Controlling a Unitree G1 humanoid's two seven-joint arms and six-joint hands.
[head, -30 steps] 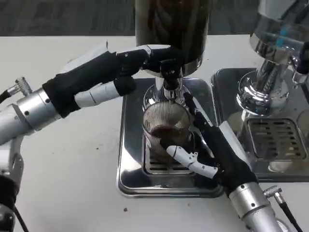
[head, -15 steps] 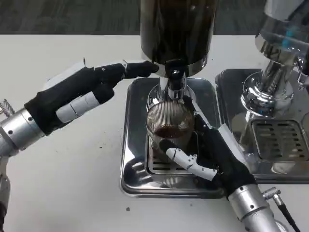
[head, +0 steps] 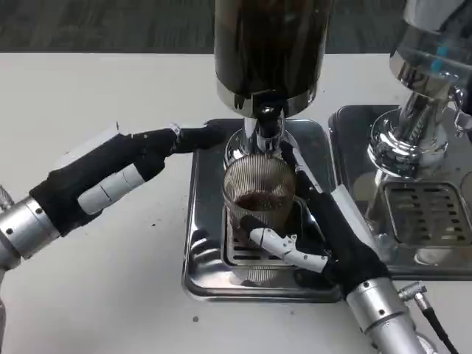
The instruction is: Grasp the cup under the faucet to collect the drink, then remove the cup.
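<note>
A ribbed clear cup [head: 258, 193] holding dark drink stands on the grate of a steel drip tray [head: 203, 251], right below the black faucet [head: 266, 118] of a dark drink dispenser [head: 271, 51]. My right hand [head: 324, 228] wraps the cup from the right and front, fingers around its lower wall. My left hand [head: 118, 173] hovers left of the dispenser, fingers stretched toward the faucet base, holding nothing and clear of the tap.
A second dispenser [head: 428, 81] with its own drip tray [head: 413, 214] stands at the right. White tabletop [head: 110, 295] lies to the left and front of the trays.
My left hand has let go of the faucet lever and drawn back down and to the left. The right hand keeps its grip on the cup, which has not moved.
</note>
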